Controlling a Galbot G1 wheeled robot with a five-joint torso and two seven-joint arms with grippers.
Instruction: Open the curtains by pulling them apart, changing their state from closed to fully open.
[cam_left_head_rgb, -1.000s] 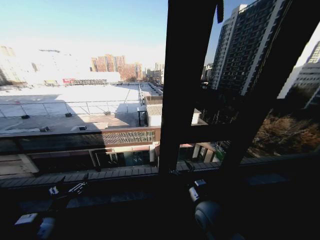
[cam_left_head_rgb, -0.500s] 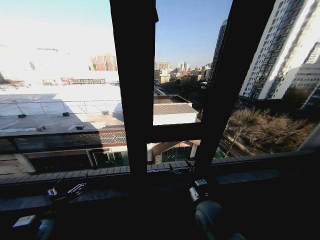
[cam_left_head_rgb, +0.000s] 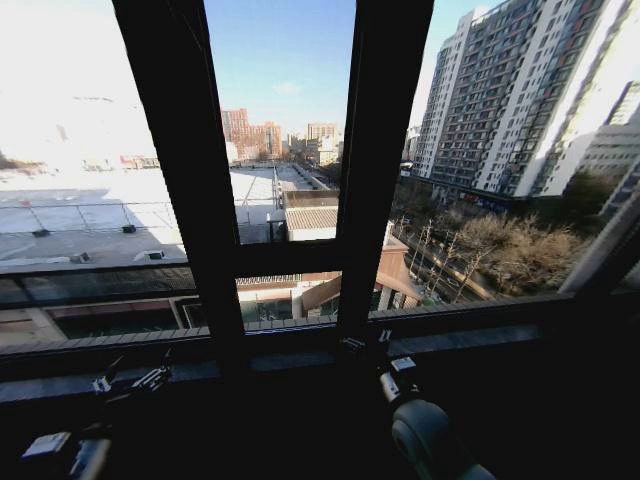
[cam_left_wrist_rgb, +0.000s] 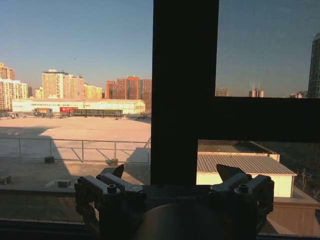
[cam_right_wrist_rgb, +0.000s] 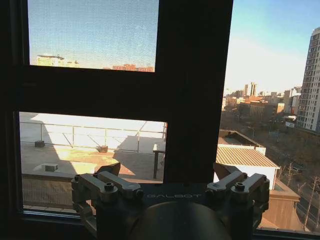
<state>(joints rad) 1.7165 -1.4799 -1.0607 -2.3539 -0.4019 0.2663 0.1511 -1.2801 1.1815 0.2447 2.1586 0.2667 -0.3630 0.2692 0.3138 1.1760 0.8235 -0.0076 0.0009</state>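
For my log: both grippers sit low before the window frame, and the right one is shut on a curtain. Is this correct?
Not quite. The right wrist view shows the right gripper open, gripping nothing. It and the left gripper do sit low before the window frame.

Of the curtains (cam_left_head_rgb: 606, 248), nothing can be made out in the head view, so there is no telling pleats or fabric; none hangs across the middle panes.
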